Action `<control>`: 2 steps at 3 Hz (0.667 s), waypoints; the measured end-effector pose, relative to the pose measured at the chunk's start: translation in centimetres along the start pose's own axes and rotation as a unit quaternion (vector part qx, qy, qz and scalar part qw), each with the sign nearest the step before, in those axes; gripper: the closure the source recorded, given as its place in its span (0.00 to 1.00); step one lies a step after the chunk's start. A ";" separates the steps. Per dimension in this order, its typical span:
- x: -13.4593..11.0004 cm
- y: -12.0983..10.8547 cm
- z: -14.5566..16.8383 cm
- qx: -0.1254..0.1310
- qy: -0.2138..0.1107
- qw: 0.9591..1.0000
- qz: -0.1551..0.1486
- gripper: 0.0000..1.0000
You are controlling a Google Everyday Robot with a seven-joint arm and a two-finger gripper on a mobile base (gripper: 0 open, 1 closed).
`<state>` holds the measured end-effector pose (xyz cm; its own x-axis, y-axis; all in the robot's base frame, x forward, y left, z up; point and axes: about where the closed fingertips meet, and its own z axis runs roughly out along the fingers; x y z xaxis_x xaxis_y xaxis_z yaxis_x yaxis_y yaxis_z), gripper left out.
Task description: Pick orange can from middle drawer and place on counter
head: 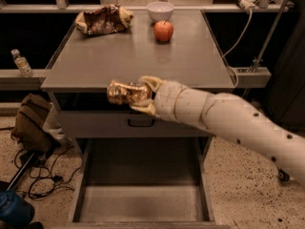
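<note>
My gripper [138,94] is shut on the orange can [125,93], a shiny golden, dented can. I hold it in the air in front of the cabinet, level with the front edge of the counter [128,56]. My cream arm reaches in from the lower right. Below, the middle drawer [143,204] is pulled out, and its flat grey floor is bare.
On the counter's far side lie a brown-and-yellow snack bag [102,19], a white bowl [160,10] and a red apple [163,31]. A shut drawer front with a black handle [140,123] sits under the counter. A bottle [21,62], a brown bag [31,120] and cables are at left.
</note>
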<state>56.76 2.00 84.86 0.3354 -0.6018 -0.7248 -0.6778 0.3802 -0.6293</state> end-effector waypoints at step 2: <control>0.7 -9.8 0.2 0.057 0.037 0.997 -0.043 1.00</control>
<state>63.84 -2.01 90.46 0.3375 -0.6843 -0.6464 -0.5677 0.3998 -0.7196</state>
